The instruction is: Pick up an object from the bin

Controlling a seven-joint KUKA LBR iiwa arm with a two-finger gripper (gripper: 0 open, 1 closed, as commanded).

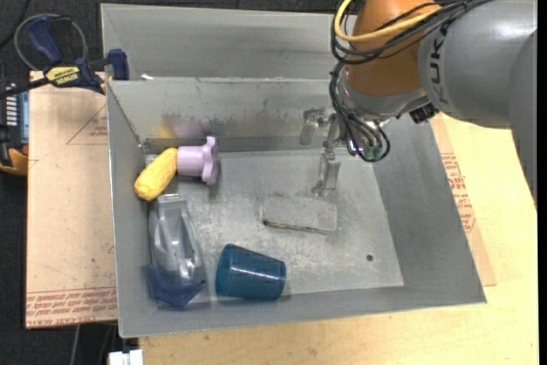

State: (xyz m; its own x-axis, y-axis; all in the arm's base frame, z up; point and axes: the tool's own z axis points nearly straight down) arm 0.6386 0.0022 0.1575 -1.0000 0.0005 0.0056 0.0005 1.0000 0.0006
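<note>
Grey flat pad (299,215), mid-floor of bin (256,111), nearer its right wall. Found gripper (326,182) just over pad's far edge; could not tell jaws' state. Judged approach step; next needed lowering, then closing on pad.

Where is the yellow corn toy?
In the camera view, the yellow corn toy lies at the left side of the bin, beside the lilac plastic piece and above the clear plastic item.

Arm (494,55) cut off, rt edge
</note>
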